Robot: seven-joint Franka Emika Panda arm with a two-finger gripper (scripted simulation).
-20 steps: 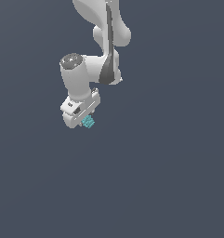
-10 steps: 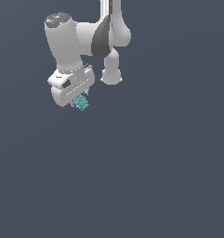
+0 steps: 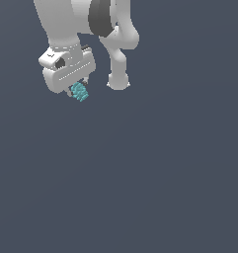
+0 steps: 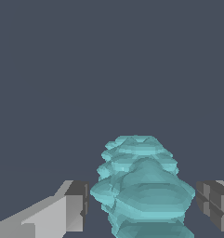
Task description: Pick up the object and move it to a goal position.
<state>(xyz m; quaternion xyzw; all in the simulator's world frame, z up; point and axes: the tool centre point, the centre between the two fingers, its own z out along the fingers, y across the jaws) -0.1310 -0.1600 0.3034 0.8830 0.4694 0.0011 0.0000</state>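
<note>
Gripper [image 3: 79,89] — fingers [image 4: 76,204] pinching the object [image 3: 80,92], a teal bumpy lump hanging just under the white hand. Carry step: hold the pinch firm, travel smoothly — no goal marker visible.

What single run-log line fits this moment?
hand: shut on teal lump | lump: carried, off any surface | goal: not visible

One robot arm [image 3: 71,20] is seen, and one tool [image 3: 77,88] is counted on it. One small teal lump [image 3: 80,92] is counted. Two fingers [image 4: 76,204] are seen on the tool.
</note>
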